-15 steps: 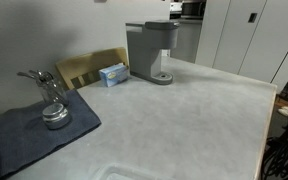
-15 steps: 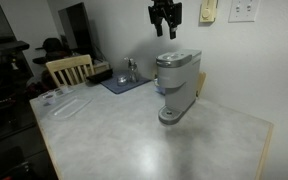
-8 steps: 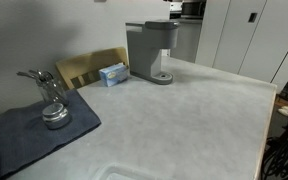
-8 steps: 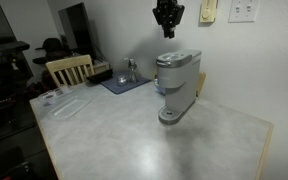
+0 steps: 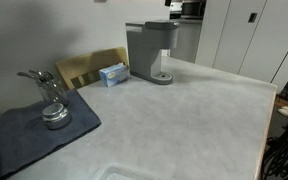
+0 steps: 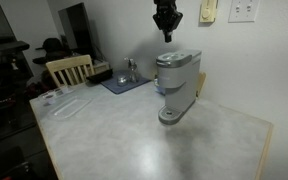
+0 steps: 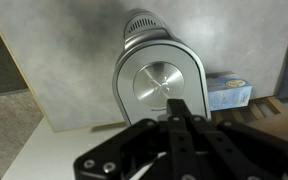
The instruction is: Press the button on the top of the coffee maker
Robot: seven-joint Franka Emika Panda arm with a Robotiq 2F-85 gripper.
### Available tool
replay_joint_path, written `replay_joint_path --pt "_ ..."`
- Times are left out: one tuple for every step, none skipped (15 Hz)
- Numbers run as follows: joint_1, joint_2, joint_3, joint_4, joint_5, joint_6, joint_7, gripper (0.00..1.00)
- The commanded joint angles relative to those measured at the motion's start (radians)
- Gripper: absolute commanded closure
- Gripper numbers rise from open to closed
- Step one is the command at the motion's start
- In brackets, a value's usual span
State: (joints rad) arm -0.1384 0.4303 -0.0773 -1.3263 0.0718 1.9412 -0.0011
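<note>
The coffee maker (image 5: 152,50) (image 6: 176,80) is a tall matte-grey box that stands on the pale countertop in both exterior views. From above in the wrist view, its top (image 7: 159,80) shows a round silvery button (image 7: 154,84) in the middle. My gripper (image 6: 166,35) hangs in the air a short way above the machine's top, pointing down and not touching it. In the wrist view the black fingers (image 7: 176,108) are pressed together with nothing between them, their tips over the near edge of the button.
A small blue box (image 5: 113,73) (image 7: 229,93) lies beside the machine, by a wooden chair back (image 5: 89,65). A glass of metal utensils and a small round jar stand on a dark mat (image 5: 29,135). Another chair (image 6: 69,68) and a clear tray (image 6: 64,103) are at the far end.
The jaws have gone from open to fully shut. The gripper has stayed at about the same place above the coffee maker.
</note>
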Motion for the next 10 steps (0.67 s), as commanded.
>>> replay_joint_path --pt "0.002 -0.011 -0.003 -0.037 -0.014 -0.008 -0.008 1.0" --pt "0.002 -0.014 -0.004 -0.048 -0.018 -0.008 -0.006 1.0" --pt "0.003 -0.016 -0.006 -0.059 -0.023 -0.006 -0.004 1.0" --pt "0.004 -0.018 -0.007 -0.07 -0.028 -0.006 -0.003 1.0" --pt "0.004 -0.02 -0.008 -0.079 -0.034 -0.006 -0.002 1.0" --pt "0.004 -0.021 -0.009 -0.087 -0.039 -0.007 -0.001 1.0" --pt "0.005 -0.022 -0.009 -0.095 -0.044 -0.006 -0.001 1.0" --pt "0.005 -0.023 -0.01 -0.103 -0.05 -0.005 0.001 1.0" --pt "0.005 -0.024 -0.01 -0.111 -0.052 -0.002 0.002 1.0" --pt "0.005 -0.025 -0.009 -0.116 -0.054 -0.001 0.002 1.0"
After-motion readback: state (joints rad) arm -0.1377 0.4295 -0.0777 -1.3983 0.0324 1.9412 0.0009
